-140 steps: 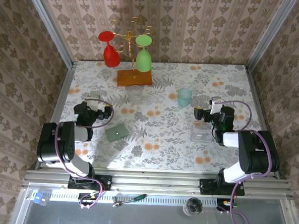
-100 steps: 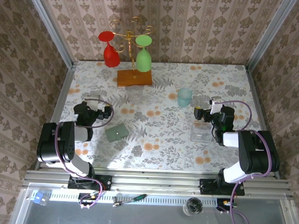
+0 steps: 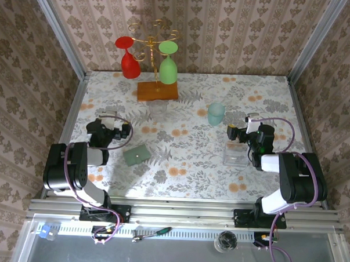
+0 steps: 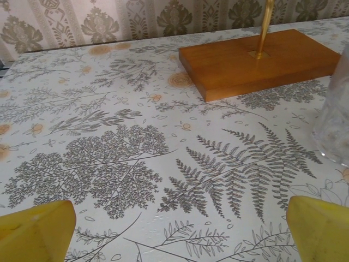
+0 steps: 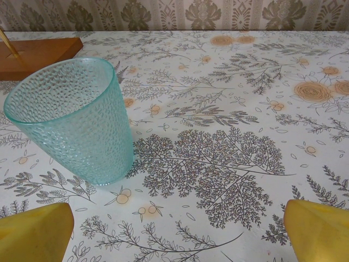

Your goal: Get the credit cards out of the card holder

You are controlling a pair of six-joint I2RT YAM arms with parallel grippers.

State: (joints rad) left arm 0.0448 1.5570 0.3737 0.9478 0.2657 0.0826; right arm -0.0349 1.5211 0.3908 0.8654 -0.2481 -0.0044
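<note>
The card holder (image 3: 137, 155) lies shut and flat on the table left of centre, dark grey-green with a tiny light dot. The credit cards are hidden. My left gripper (image 3: 125, 132) hovers just up and left of the holder, open and apart from it. In the left wrist view the left gripper (image 4: 180, 234) has its yellow fingertips (image 4: 35, 229) wide apart over bare patterned tablecloth. My right gripper (image 3: 232, 132) is open at the right, above a clear plastic box (image 3: 235, 154). In the right wrist view the right gripper (image 5: 177, 234) holds nothing.
A teal cup (image 3: 216, 113) (image 5: 76, 117) stands just ahead and left of the right gripper. A clear glass (image 3: 158, 109) (image 4: 335, 125) and a wooden slab (image 3: 157, 91) (image 4: 262, 60) carrying a gold rack with a red and a green glass stand at the back.
</note>
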